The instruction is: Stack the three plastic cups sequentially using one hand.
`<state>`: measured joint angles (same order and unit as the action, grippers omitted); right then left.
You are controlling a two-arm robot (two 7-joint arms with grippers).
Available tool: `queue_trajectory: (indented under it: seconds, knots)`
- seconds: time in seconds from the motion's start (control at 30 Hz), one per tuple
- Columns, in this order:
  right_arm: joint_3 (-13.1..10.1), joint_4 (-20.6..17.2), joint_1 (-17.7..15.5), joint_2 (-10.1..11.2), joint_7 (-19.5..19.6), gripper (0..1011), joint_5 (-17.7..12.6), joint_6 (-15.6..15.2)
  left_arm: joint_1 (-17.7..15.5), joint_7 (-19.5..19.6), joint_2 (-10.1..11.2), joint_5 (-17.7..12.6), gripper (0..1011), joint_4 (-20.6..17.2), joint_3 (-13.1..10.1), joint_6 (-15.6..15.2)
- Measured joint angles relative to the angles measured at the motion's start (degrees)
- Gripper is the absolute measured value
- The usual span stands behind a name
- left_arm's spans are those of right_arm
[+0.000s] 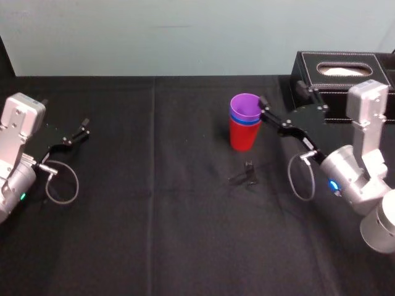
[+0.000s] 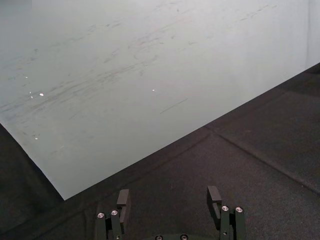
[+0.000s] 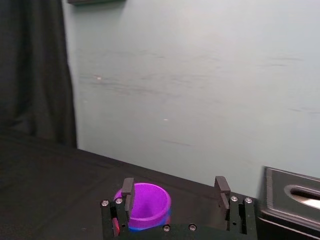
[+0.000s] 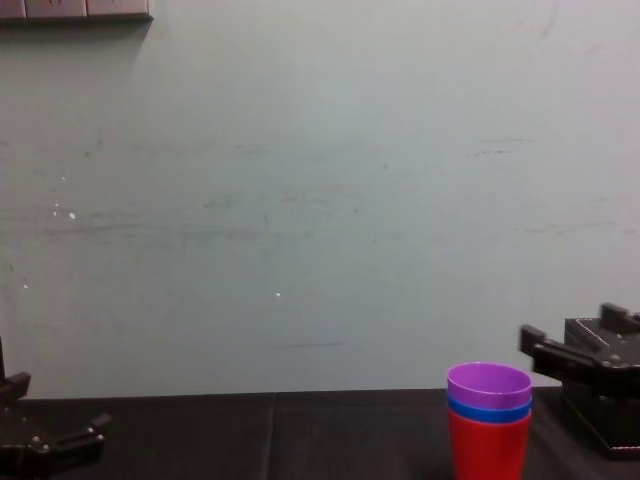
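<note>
- Far left of the head view: left gripper [image 1: 78,131] parked over the black table [image 1: 154,203], jaws spread, nothing held.
- Right of centre: purple cup [image 1: 245,106] nested in blue cup [image 1: 244,121], in red cup [image 1: 244,137], upright.
- Right gripper [image 3: 174,191] spread wide, one finger at the purple rim; black box [image 1: 342,71] upper right.

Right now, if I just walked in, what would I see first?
Three bright cups, stacked right of the middle of the black table: red cup at the bottom, blue cup inside it, purple cup on top. The right gripper hangs open just beside the purple rim, and the left gripper sits open at the left.
</note>
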<state>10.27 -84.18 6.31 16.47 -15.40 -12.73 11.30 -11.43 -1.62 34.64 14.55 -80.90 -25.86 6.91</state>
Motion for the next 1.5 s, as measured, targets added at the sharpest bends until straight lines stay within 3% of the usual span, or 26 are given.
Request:
queue_trajectory:
  seconds: [0.13, 0.33, 0.6, 0.73, 0.87, 1.1, 1.5]
  knots:
    - [-2.0, -2.9, -3.9, -0.4, 3.7, 1004, 2.3, 0.4, 0.0, 0.0, 0.0, 0.0, 1005, 0.0, 0.0, 0.0]
    - [-3.5, -4.2, -7.8, -2.1, 8.1, 1004, 5.8, 1.0, 0.0, 0.0, 0.0, 0.0, 1005, 0.0, 0.0, 0.0]
    - [-4.3, -4.0, -9.2, -3.8, 11.2, 1004, 9.5, -0.4, 0.0, 0.0, 0.0, 0.0, 1005, 0.0, 0.0, 0.0]
    - [-4.4, -4.9, -9.5, -3.9, 11.2, 1004, 10.8, -2.5, 0.0, 0.0, 0.0, 0.0, 1005, 0.0, 0.0, 0.0]
    - [-4.3, -6.9, -10.2, -3.2, 9.7, 1004, 12.0, -6.4, 0.0, 0.0, 0.0, 0.0, 1005, 0.0, 0.0, 0.0]
    - [-5.2, -9.5, -11.6, -2.2, 6.0, 1004, 10.8, -11.1, 0.0, 0.0, 0.0, 0.0, 1005, 0.0, 0.0, 0.0]
    - [-5.3, -9.7, -11.8, -2.1, 5.4, 1004, 10.4, -11.4, 0.0, 0.0, 0.0, 0.0, 1005, 0.0, 0.0, 0.0]
